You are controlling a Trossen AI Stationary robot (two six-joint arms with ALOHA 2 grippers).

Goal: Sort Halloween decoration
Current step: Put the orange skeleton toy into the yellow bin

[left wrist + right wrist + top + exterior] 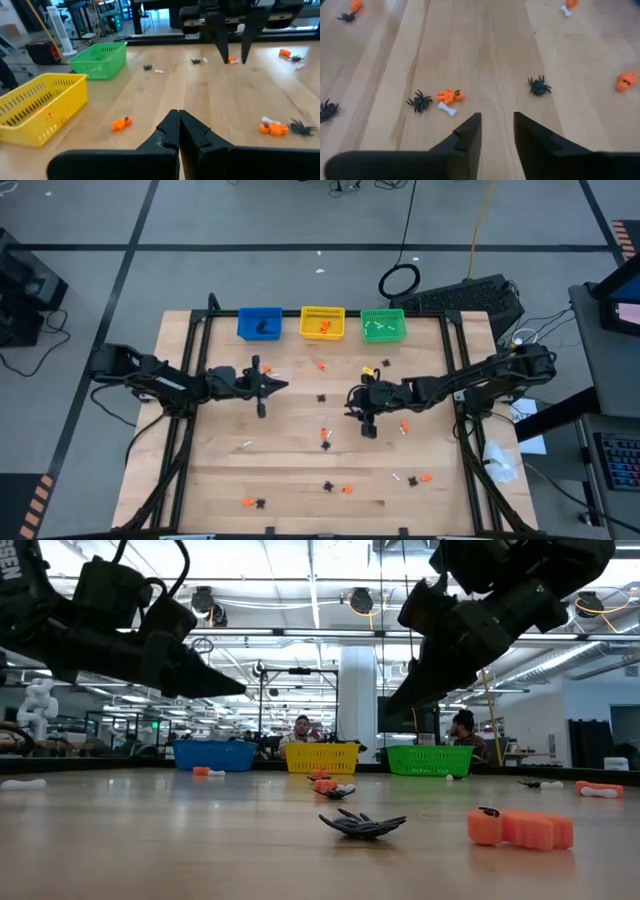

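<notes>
Small Halloween decorations lie scattered on the wooden table: black spiders, orange pieces and white bones. One cluster [445, 100] of a spider, an orange piece and a bone lies just ahead of my right gripper [497, 122], with a lone spider [539, 86] beside it. My right gripper [350, 396] hangs open above the table's middle, pointing toward the left edge and tipped down, with nothing between its fingers. My left gripper [283, 387] faces it from the left, shut and empty [178, 116], clear of the table. An orange piece [120, 123] lies ahead of it.
Three bins stand along the far edge: blue [260, 323], yellow [322, 323] and green [383, 325], each holding a few pieces. More trinkets lie near the front edge [345, 488]. A black spider [362, 824] and an orange piece [520, 828] lie close to the low camera. People sit beyond the table.
</notes>
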